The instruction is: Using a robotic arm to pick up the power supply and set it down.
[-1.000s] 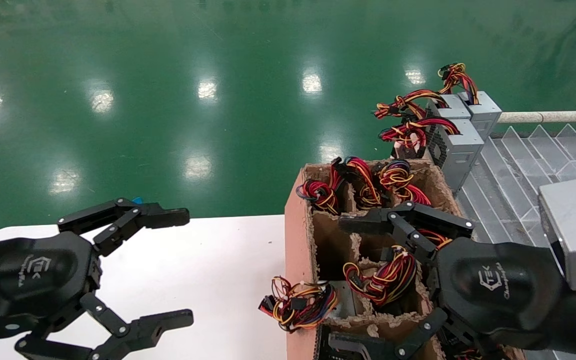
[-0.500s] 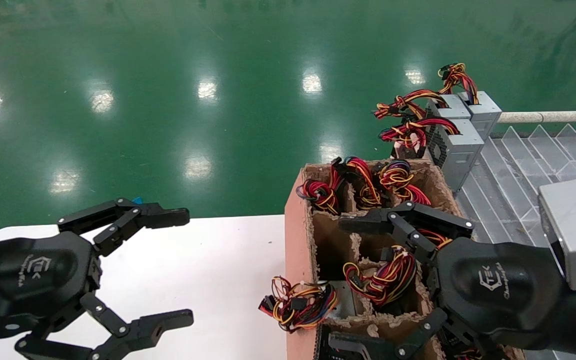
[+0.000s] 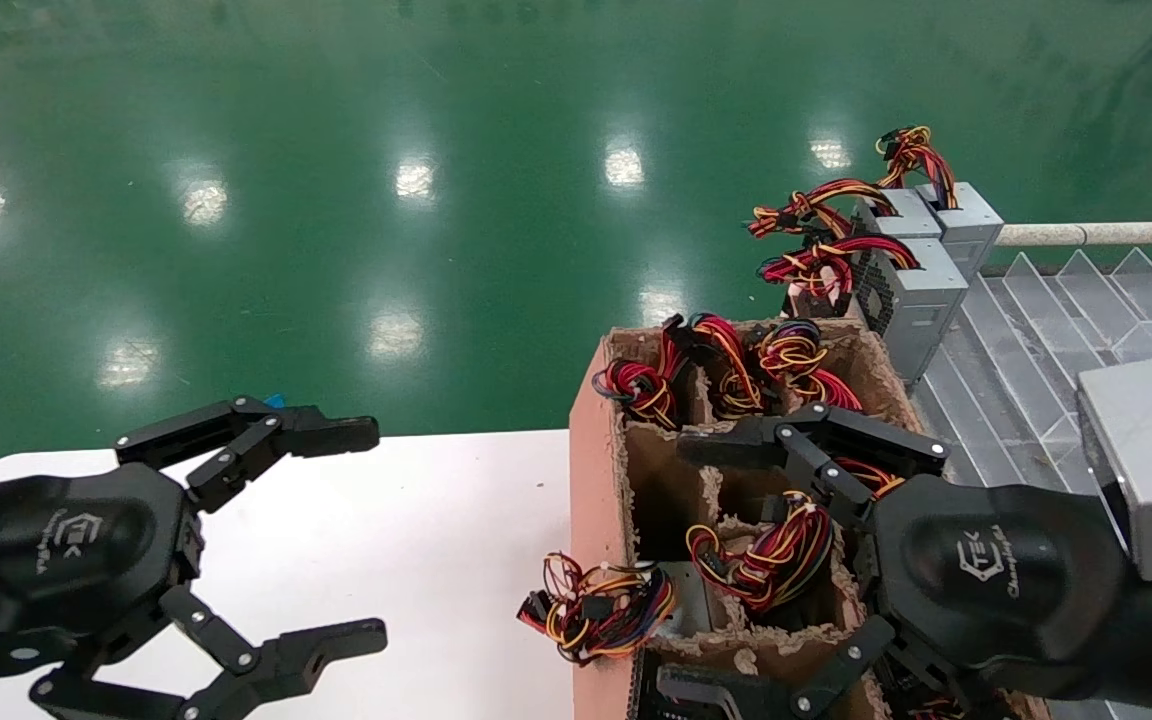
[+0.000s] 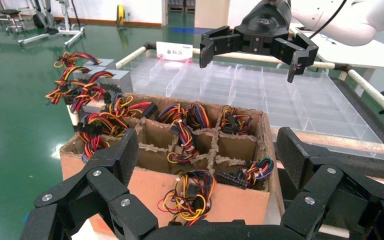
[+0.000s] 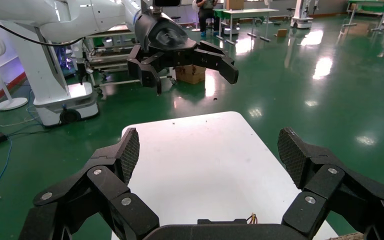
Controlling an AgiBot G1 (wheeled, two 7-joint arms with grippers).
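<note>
Grey power supply boxes (image 3: 914, 290) with vent grilles and coiled coloured wires stand at the back right, beyond a cardboard divider box (image 3: 594, 480). In the left wrist view they show as power supplies (image 4: 114, 80) behind that box (image 4: 240, 200). More wire bundles (image 3: 766, 560) stick out of the box's compartments. My right gripper (image 3: 674, 568) hovers open over the box's near compartments, holding nothing. My left gripper (image 3: 378, 532) hangs open over the white table (image 3: 436, 520), apart from the box and empty.
A loose wire bundle (image 3: 598, 610) hangs over the box's table-side wall. A clear plastic divider tray (image 3: 1036, 340) with a pale rail (image 3: 1096, 234) lies to the right of the box. Green floor lies beyond the table.
</note>
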